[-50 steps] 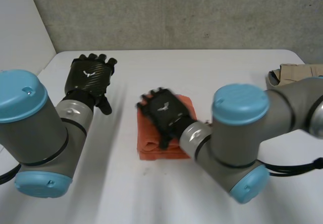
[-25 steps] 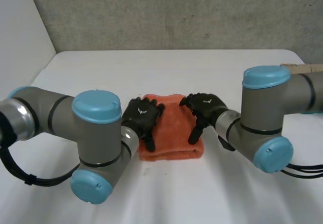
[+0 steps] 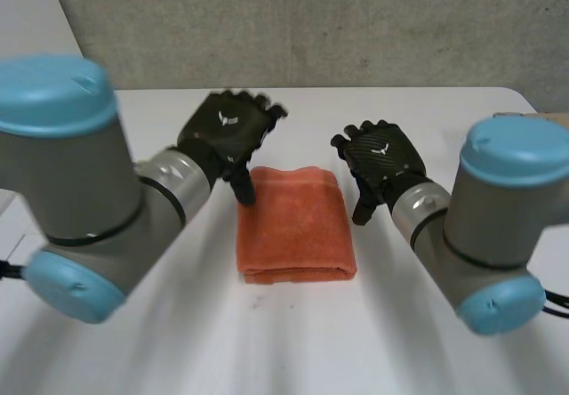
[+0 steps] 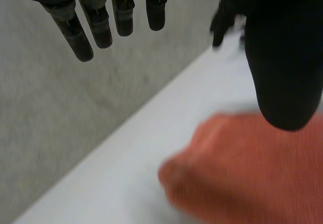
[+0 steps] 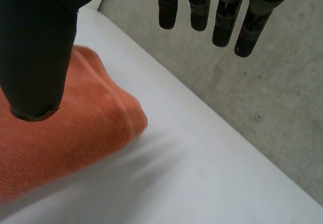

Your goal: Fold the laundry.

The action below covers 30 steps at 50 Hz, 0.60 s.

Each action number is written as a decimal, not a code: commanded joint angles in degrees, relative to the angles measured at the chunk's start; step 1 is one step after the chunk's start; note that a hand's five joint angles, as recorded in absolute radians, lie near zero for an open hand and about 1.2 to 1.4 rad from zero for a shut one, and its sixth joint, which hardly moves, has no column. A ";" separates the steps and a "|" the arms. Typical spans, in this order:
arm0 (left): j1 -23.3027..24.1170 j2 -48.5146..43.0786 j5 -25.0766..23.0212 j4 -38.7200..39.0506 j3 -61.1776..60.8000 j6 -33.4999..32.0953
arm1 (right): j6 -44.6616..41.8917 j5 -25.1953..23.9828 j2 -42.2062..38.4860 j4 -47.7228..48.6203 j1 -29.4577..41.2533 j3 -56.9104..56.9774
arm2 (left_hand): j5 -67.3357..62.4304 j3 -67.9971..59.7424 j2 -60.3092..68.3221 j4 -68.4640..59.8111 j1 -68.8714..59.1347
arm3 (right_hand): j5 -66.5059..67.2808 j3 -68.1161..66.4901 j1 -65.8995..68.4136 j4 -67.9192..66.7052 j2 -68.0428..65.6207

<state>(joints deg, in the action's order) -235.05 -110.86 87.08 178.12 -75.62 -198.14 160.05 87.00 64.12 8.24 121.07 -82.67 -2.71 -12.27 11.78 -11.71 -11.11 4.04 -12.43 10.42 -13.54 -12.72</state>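
1. The left robot hand [image 3: 229, 133] hovers at the far left corner of the folded orange towel [image 3: 295, 226]. Its fingers are straight and spread from the thumb, holding nothing. The thumb hangs over that corner, and I cannot tell whether it touches. If it drags while pulling away, it could snag the top layer and peel the fold open.
2. The right robot hand [image 3: 382, 157] sits just beside the towel's far right edge, likewise unclenched and empty, with its thumb close to the cloth. A sideways sweep there could push the stack askew or rumple that edge.
3. The towel lies mid-tabletop [image 3: 267, 342] between the 2 hands, a neat rectangle with its layered edges at the near side. Those soft layers could slide apart under uneven pressing.
4. By its shape, the folding looks about done. Another grab that pinches only 1 layer would undo it.
5. Both arms crowd the same small area, so the hands could knock each other.
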 commanded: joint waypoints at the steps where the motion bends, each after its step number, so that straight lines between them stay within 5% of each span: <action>1: -3.04 6.97 -12.01 -4.35 0.20 3.72 | 0.97 0.54 3.47 6.17 4.52 -10.22 | 1.65 1.21 -0.73 0.66 0.05 | -4.04 2.43 -0.42 3.54 2.72; 8: -5.24 8.29 -20.71 -9.01 1.70 6.36 | 1.76 0.71 -1.96 9.77 9.09 -11.64 | 1.49 1.04 -0.56 0.49 -0.11 | -4.04 2.43 -0.42 3.54 2.72; 30: -5.33 9.52 -21.42 -9.02 1.52 7.33 | -3.69 1.68 -14.02 17.69 10.85 -5.49 | 1.65 1.21 -0.73 0.66 0.05 | -4.04 2.43 -0.42 3.54 2.72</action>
<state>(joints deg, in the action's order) -240.22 -101.44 65.55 169.02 -73.82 -190.90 156.94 88.70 51.88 26.04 132.04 -89.84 -2.70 -12.27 11.78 -11.71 -11.11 4.03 -12.43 10.42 -13.54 -12.72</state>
